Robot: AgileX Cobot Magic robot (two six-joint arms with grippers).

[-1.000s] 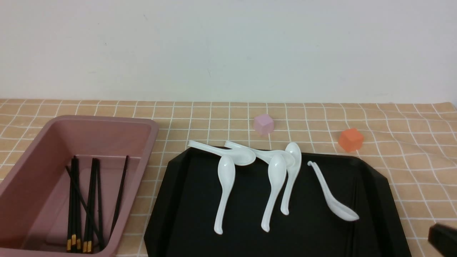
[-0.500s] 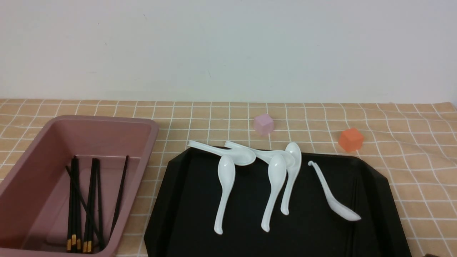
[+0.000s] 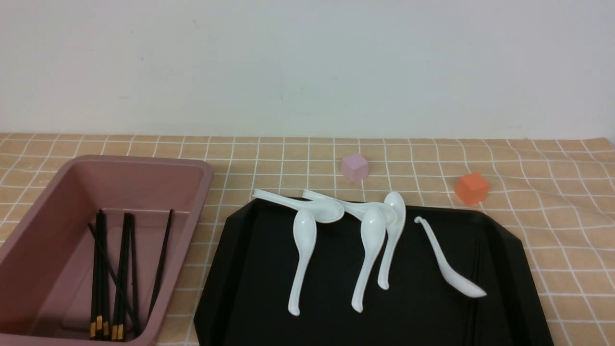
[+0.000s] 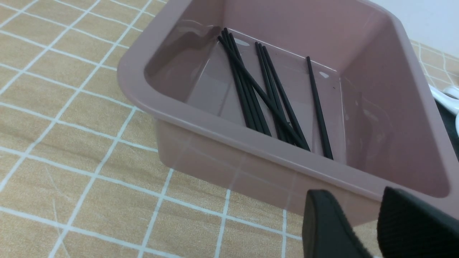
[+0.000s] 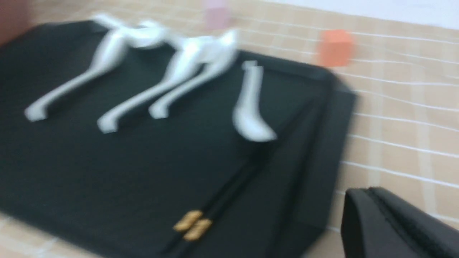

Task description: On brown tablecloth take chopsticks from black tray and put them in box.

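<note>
One pair of chopsticks (image 5: 229, 193) remains on the black tray (image 3: 230, 288), along its right edge, long axis near-to-far, gold bands nearest. The others lie lengthwise in the box (image 3: 202, 192). The left gripper (image 4: 369, 222) hovers empty, fingers parted; the right gripper's (image 5: 394, 225) state is unclear.

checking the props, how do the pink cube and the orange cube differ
The pink cube is pale and washed out; the orange cube is vivid. The pink cube sits behind the middle of the black tray, farther back; the orange cube sits off the tray's far right corner, nearer the camera. Both are small, loose on the brown tablecloth, outside the tray.
</note>
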